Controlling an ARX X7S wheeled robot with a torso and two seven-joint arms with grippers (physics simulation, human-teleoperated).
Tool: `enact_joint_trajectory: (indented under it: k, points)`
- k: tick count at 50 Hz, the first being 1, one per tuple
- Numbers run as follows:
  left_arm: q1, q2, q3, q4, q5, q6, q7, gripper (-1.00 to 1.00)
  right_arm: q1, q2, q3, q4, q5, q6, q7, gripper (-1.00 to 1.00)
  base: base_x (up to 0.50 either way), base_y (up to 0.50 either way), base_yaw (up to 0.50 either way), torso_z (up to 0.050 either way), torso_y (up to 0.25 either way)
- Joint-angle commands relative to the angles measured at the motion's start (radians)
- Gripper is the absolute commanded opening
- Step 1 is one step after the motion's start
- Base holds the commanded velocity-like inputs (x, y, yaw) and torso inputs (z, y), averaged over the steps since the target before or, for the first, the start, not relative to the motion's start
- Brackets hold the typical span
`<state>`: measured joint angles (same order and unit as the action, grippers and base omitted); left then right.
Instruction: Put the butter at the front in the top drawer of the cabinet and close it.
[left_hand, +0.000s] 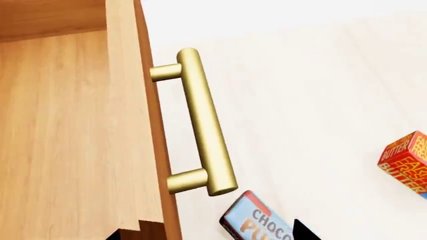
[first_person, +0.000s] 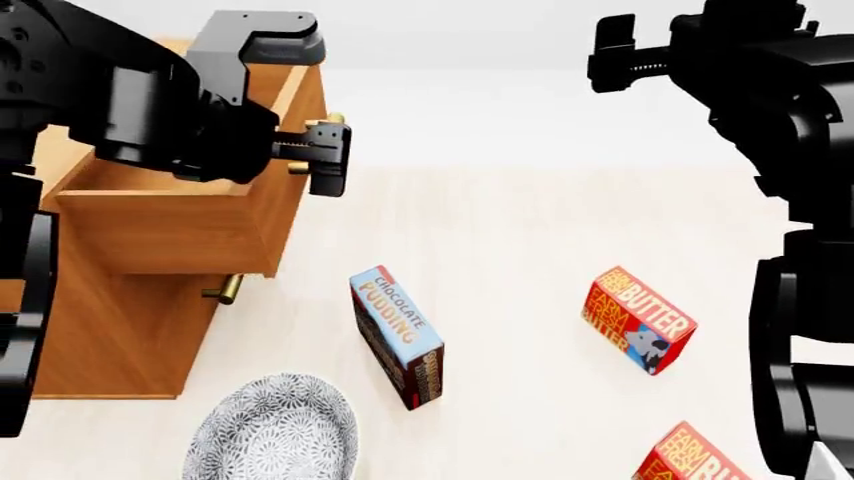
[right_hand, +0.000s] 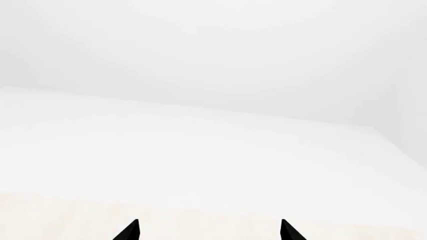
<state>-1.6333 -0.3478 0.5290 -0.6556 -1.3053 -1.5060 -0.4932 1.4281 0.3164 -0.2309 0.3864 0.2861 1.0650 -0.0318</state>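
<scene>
The cabinet (first_person: 127, 340) stands at the left with its top drawer (first_person: 174, 225) pulled out and its inside (left_hand: 60, 140) bare. My left gripper (first_person: 327, 155) (left_hand: 207, 234) hangs open just off the drawer's brass handle (left_hand: 200, 125), with nothing between its fingers. Two butter cartons lie on the floor at the right: the butter nearest me (first_person: 694, 460), cut off by the picture's edge, and a second carton (first_person: 638, 320) (left_hand: 407, 162) farther back. My right gripper (first_person: 617, 50) (right_hand: 210, 232) is raised high at the upper right, open and holding nothing.
A blue-topped chocolate pudding box (first_person: 396, 335) (left_hand: 257, 220) lies between the cabinet and the cartons. A patterned grey bowl (first_person: 274, 435) sits near the cabinet's front corner. The lower drawer's handle (first_person: 224, 290) sticks out under the open drawer.
</scene>
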Motion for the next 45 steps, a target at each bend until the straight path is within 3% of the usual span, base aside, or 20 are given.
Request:
enact_joint_trajectory:
  k: [1, 26, 45]
  points:
    - [0.009, 0.040, -0.025, 0.008, -0.088, 0.009, -0.030, 1.00, 0.006, 0.007, -0.002, -0.008, 0.002, 0.012, 0.002, 1.00, 0.00, 0.00, 0.00, 0.000, 0.000]
    - [0.037, 0.142, -0.032, 0.029, -0.208, 0.025, -0.126, 1.00, 0.000, 0.040, 0.012, -0.077, 0.016, 0.070, 0.014, 1.00, 0.00, 0.00, 0.00, 0.000, 0.000]
    - [0.009, 0.148, -0.005, 0.028, -0.239, 0.040, -0.131, 1.00, -0.010, 0.037, 0.011, -0.074, 0.019, 0.064, 0.021, 1.00, 0.00, 0.00, 0.00, 0.000, 0.000]
